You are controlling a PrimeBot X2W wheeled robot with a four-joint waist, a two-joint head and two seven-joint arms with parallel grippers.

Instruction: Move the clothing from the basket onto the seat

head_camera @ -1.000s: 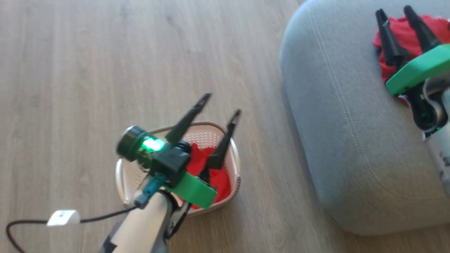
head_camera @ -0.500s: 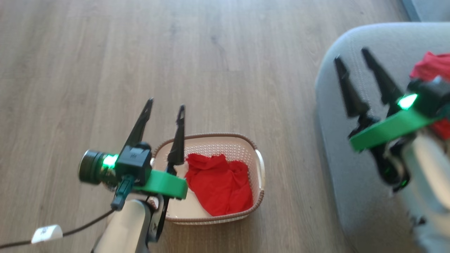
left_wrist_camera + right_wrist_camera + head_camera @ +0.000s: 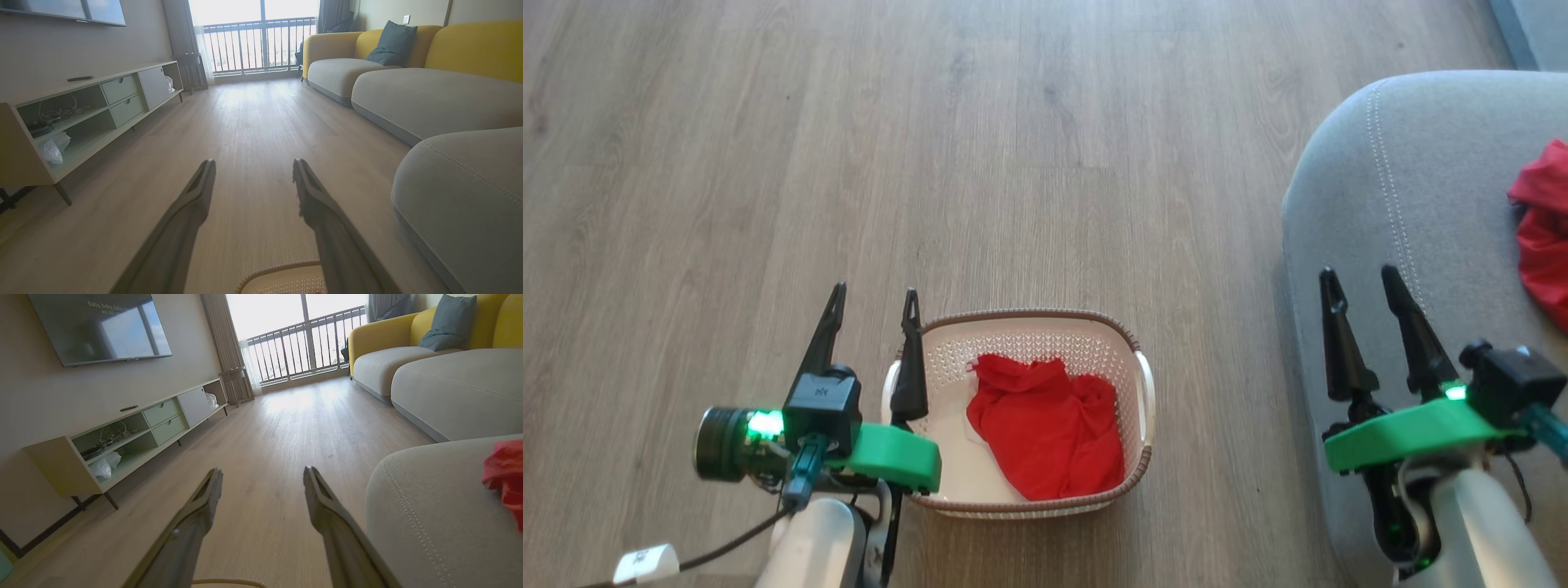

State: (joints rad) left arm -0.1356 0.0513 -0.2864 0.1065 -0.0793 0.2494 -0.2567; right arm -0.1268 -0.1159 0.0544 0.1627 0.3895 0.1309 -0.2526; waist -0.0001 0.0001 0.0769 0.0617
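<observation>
**Basket [image 3: 1029,314] left, seat [image 3: 1421,204] right**

The basket stands on the floor [image 3: 931,163], well left of the seat. In the basket lies one garment [image 3: 1045,437] (toward its right side); on the seat lies a second garment [image 3: 1543,237].

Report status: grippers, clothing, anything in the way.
Left gripper and right gripper both open, empty. One red garment in the basket, other red garment on the grey seat. Nothing seen in the way.

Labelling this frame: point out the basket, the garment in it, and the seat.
basket [image 3: 1029,313], head view, far rim.
garment [image 3: 1045,425], head view, middle of the fabric.
seat [image 3: 1445,204], head view, bare grey top.
</observation>
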